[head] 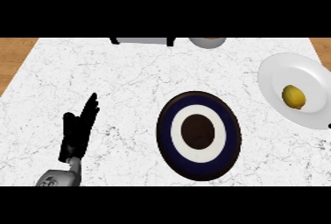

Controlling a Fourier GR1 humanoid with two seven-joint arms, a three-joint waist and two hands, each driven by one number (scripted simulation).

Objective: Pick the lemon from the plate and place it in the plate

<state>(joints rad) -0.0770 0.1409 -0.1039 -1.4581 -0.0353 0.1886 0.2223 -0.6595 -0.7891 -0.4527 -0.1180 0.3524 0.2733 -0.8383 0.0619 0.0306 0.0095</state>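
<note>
A yellow lemon (294, 96) lies on a white plate (279, 72) at the right edge of the counter. In the middle of the counter sits a dark plate (167, 131) with blue and white rings and a dark centre, with nothing on it. My left hand (78, 129) rests at the lower left, fingers straight and pointing up, open and holding nothing, well to the left of both plates. Of my right hand just a black fingertip shows at the right edge of the head view.
A grey appliance with black legs (143, 41) and a grey bowl (207, 42) stand at the counter's far edge. The white marble counter (97, 70) ends in wooden strips at the left and right.
</note>
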